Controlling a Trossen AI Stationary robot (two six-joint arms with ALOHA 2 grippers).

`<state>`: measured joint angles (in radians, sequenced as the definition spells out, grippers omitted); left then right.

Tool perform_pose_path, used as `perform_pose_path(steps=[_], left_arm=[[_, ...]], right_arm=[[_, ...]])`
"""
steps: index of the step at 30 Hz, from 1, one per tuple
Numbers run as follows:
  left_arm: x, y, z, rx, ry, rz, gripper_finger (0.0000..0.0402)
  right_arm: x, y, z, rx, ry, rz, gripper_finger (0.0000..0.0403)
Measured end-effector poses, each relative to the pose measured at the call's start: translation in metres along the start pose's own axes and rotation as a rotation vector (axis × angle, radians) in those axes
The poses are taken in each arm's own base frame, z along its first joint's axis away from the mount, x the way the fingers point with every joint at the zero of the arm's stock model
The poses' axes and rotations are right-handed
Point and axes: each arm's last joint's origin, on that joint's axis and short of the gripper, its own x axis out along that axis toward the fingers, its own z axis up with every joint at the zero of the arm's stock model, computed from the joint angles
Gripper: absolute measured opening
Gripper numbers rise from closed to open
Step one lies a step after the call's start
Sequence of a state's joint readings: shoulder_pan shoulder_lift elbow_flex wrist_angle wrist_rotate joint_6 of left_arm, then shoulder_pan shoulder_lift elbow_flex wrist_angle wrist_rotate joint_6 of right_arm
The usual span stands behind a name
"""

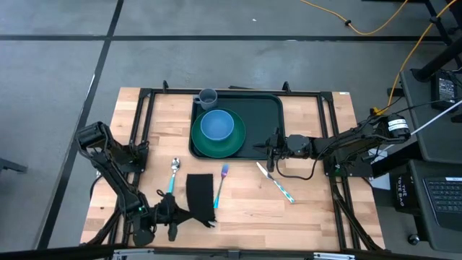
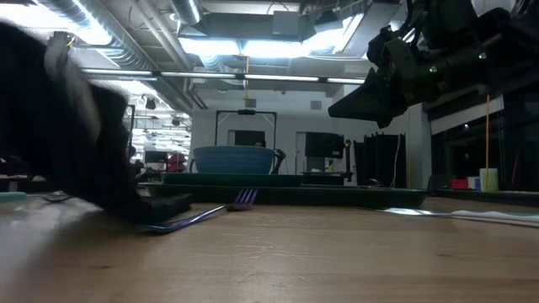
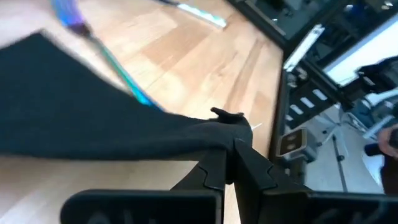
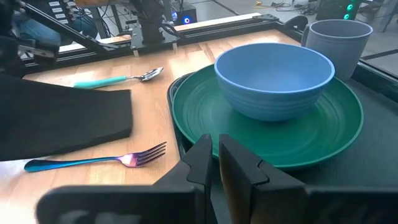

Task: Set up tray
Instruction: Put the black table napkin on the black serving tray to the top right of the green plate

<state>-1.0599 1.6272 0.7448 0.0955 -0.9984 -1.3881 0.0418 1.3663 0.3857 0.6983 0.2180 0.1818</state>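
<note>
1. At the far middle of the wooden desk (image 1: 245, 209), the dark green tray (image 1: 263, 119) lies flat, its long side running left to right in the high view.
2. On the tray's left half sits a round green plate (image 1: 218, 141) carrying a blue bowl (image 1: 216, 125); the plate's near-left edge nearly reaches the tray rim. A grey-blue cup (image 1: 207, 97) stands at the tray's far-left corner.
3. Over the tray's near-right corner, the right gripper (image 1: 266, 148) hangs with its fingers (image 4: 205, 163) pressed together, holding nothing; in the right wrist view they sit just in front of the plate's near edge, above the tray rim, and the low view shows that gripper raised above the desk.
4. Near the desk's front-left, the left gripper (image 1: 189, 214) pinches the near end of a black cloth (image 1: 201, 193) between its fingers (image 3: 214, 163); the left wrist view shows the fabric bunched at the fingertips.
5. On either side of the cloth lie three utensils on bare wood: a spoon (image 1: 173, 175) with a teal handle to the cloth's left, a fork (image 1: 221, 180) with purple tines just to its right, and a knife (image 1: 276, 183) with a teal handle farther right, angled, below the right gripper.
6. Left-hand fingers are well apart from the tray, with the cloth and fork lying between.
</note>
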Motion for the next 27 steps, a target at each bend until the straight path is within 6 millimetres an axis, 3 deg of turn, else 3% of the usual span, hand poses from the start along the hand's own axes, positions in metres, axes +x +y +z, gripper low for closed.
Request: perform_pose_path(steps=[9, 22, 27], left_arm=[[-0.006, -0.012, 0.024, 0.107, -0.099, -0.032, 0.0003], [0.01, -0.013, 0.072, 0.203, -0.108, -0.015, 0.0003], [0.01, -0.013, 0.091, 0.238, -0.113, -0.029, 0.0003]], right_arm=[[0.0, 0.0, 0.002, 0.004, -0.018, 0.004, 0.0036], [0.0, 0.002, 0.007, 0.003, -0.072, 0.023, 0.0036], [-0.002, 0.012, 0.007, -0.138, -0.073, 0.089, 0.0036]])
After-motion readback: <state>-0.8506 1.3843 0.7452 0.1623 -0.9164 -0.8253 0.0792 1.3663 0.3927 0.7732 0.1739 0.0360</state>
